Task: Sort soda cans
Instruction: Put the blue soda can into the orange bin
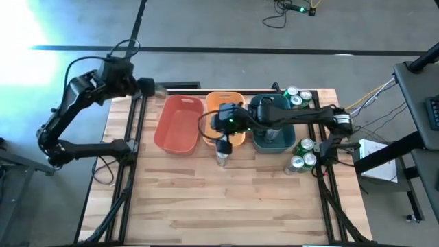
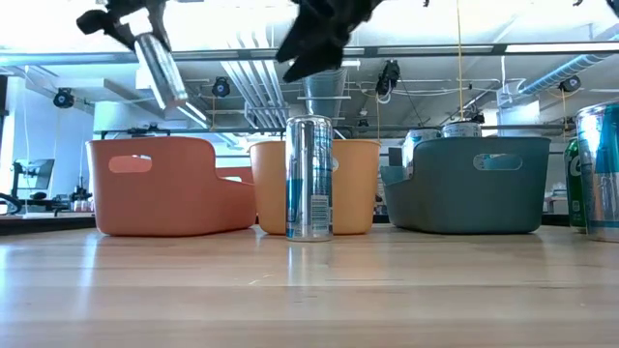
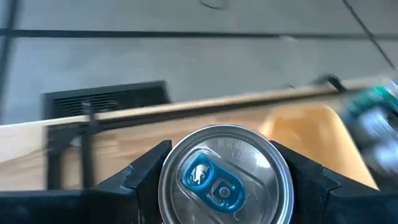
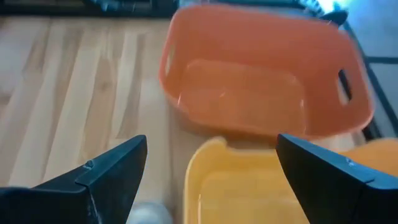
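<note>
Held can: a silver-topped can with a blue tab point(image 3: 222, 176) sits clamped between the left gripper's point(image 1: 152, 88) fingers point(image 3: 140, 171), lifted over the bench's far left corner, just outside the red bin; in the low view it hangs tilted in the air point(image 2: 162, 70).
Standing can: a blue-and-silver can point(image 2: 309, 178) stands upright on the bench point(image 1: 226, 206), alone, just in front of the orange bin and touching nothing — from above it shows directly under the right gripper point(image 1: 222, 158).
Other cans: a cluster with green sides point(image 1: 298, 98) at the far right corner behind the teal bin; three more point(image 1: 302, 155) at the right edge, beside the teal bin's front corner.
Right gripper: fingers point(image 4: 106, 171) spread wide with nothing between them, hovering above the standing can over the orange bin's front rim point(image 1: 223, 136).
Red bin: leftmost of the row along the far edge point(image 1: 180, 124), inside bare as far as the right wrist view shows point(image 4: 261, 81).
Orange bin: middle of the row point(image 2: 360, 184), partly covered by the right arm.
Teal bin: rightmost point(image 2: 474, 184) — can tops show above its rim in the low view.
</note>
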